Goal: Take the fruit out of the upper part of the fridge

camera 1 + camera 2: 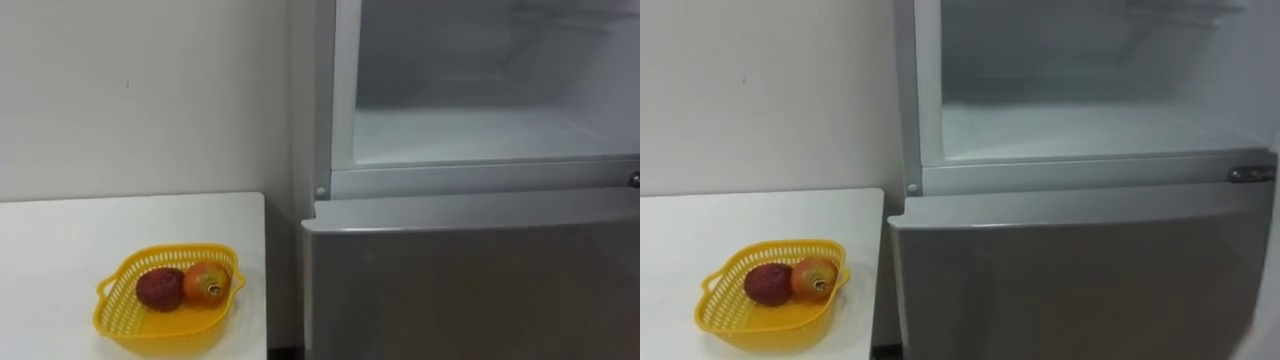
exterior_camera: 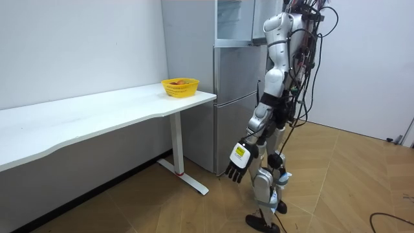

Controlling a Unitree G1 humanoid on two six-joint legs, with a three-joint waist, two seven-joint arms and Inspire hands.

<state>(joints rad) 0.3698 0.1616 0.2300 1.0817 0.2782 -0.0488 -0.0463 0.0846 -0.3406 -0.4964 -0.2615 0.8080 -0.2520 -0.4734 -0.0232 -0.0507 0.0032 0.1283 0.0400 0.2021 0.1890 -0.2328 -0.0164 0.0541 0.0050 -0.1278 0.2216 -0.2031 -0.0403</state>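
**Left hand [image 2: 238, 167] hung idle before the open fridge**

In the room view, that hand dangled at the lower middle of the frame, beside the robot's thigh. Its fingers were loosely spread, pointed at the floor and held nothing. The robot stood upright facing the tall grey fridge [image 2: 233, 103] at the upper middle. A long white worktop [image 2: 97, 107] ran out to the frame's left, with a small yellow basket [image 2: 180, 86] at its near end, just beside the fridge.

In the left eye view, the upper compartment [image 1: 480, 130] stood open at the upper right. It was a smooth, pale, boxy cavity, and the part of its floor that showed was bare. Below it was the shut lower door [image 1: 470, 290], flat and matt grey. At the lower left, the basket was a shallow plastic lattice with a lip handle. It cradled a dark red fruit [image 1: 160, 288] and a rounder orange-red fruit [image 1: 207, 284], the two touching.

In the right eye view, a small metal hinge [image 1: 1250, 173] gleamed at the right edge, where the compartment met the lower door.

With the fruit in the basket and nothing in hand, the fetching looked done or between rounds. The next move would likely be to lift an arm to shelf height, either to reach deeper or to swing the upper door closed.
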